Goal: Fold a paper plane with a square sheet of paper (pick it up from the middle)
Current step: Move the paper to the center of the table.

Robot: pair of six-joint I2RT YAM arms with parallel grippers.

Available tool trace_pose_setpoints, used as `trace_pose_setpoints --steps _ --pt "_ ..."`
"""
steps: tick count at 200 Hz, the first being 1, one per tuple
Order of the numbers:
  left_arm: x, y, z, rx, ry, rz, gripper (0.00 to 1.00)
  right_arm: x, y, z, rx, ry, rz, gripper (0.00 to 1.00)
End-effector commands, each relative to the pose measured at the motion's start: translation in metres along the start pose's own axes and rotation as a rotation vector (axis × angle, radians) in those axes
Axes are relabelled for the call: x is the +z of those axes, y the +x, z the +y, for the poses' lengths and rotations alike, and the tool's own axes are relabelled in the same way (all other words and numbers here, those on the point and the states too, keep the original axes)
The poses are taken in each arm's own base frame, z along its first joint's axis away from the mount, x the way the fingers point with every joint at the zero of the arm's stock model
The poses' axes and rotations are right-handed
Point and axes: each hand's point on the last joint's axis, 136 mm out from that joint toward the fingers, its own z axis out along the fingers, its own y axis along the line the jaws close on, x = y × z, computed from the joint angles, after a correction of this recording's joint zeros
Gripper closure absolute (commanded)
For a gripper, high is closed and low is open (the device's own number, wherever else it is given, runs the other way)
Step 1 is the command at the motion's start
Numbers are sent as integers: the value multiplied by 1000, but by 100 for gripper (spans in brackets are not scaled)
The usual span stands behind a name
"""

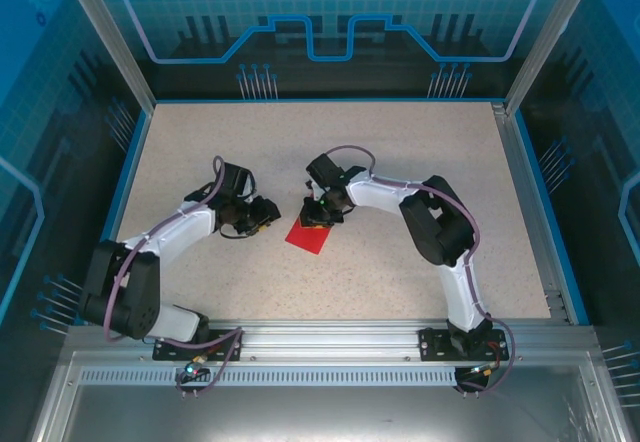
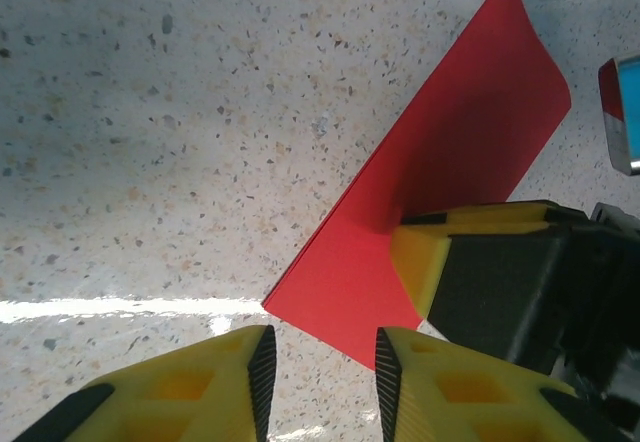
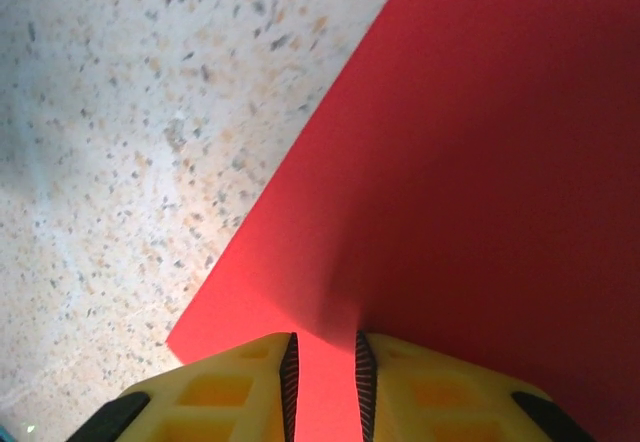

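The square sheet of paper (image 1: 308, 237) is coloured a plain bright red. The table (image 1: 400, 262) is covered in a beige speckle, flecked with dark grey and tan, and is edged in blue. The fingers (image 2: 190, 387) of the left gripper (image 2: 320, 347) are moulded in yellow and faced with black ribbed pads (image 2: 262, 367), as are those of the right gripper (image 3: 322, 362). The left arm (image 1: 180, 228) and right arm (image 1: 378, 194) are finished in white and black. The walls (image 1: 330, 12) are tinted blue, with cyan line patterns.

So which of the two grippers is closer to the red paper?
Right. The right gripper is down on the red paper, touching it; the left gripper sits just off its left side, not touching.
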Motion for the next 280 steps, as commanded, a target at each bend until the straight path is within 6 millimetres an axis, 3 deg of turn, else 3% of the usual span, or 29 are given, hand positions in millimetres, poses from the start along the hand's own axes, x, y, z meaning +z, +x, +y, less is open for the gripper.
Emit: trace_pose_setpoints --steps 1,13,28,49,65,91,115,147,189,211,243,268,280 --pt "9 9 -4 -13 76 86 63 -29 -5 22 -29 -75 -65 73" --pt "12 8 -7 -10 92 106 62 -46 -11 19 -17 -81 -115 71" --pt "16 6 -13 1 110 130 60 -59 -14 -1 23 -20 -160 69" --pt "24 3 -20 12 131 162 59 -61 -8 -34 109 48 -163 69" --pt "31 1 -20 12 127 182 57 -54 -8 -41 169 -25 -149 69" --pt "39 1 -19 13 123 208 56 -46 -11 -33 183 -104 -133 69" --pt "39 1 -17 8 113 204 56 -38 -15 -7 133 -162 -107 69" --pt "33 -2 -2 -6 40 140 56 -20 -5 13 76 -84 -80 69" --pt "29 -6 -1 -14 23 113 56 8 20 0 59 -17 21 72" --pt "28 -5 -4 -6 35 119 56 2 34 -2 -7 -38 61 73" --pt "27 -4 -13 6 79 139 58 -9 58 -22 -112 -44 144 74" --pt "28 2 -21 26 125 176 62 -27 63 -40 -146 -34 156 74" --pt "29 5 -22 30 138 189 62 -37 58 -27 -143 -153 119 70"
